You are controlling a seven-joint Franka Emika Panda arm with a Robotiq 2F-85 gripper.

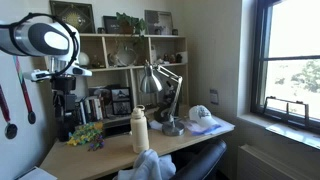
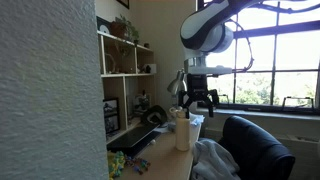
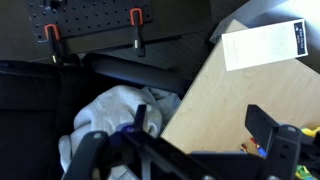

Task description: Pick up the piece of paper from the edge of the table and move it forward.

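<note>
The gripper (image 2: pixel 197 102) hangs high above the desk (image 3: pixel 232 112) with its jaws spread wide and nothing between them; in the wrist view one finger (image 3: pixel 88 150) shows at lower left and the other at lower right, so the pincer is plainly open and empty. The piece of paper (image 3: pixel 262 45) lies flat in the upper right of the wrist view, close to the desk's edge, well apart from the fingers; it is untouched, so the pick-up has not begun. Lying flat, it probably offers little to pinch, which may be why it sits at the rim, where a jaw could slip under it. A white cloth (image 3: pixel 120 108) is draped over the chair (image 2: pixel 256 145) just off the desk's edge; a bottle (image 2: pixel 183 130) stands below the gripper in an exterior view and would need clearance on the descent.
</note>
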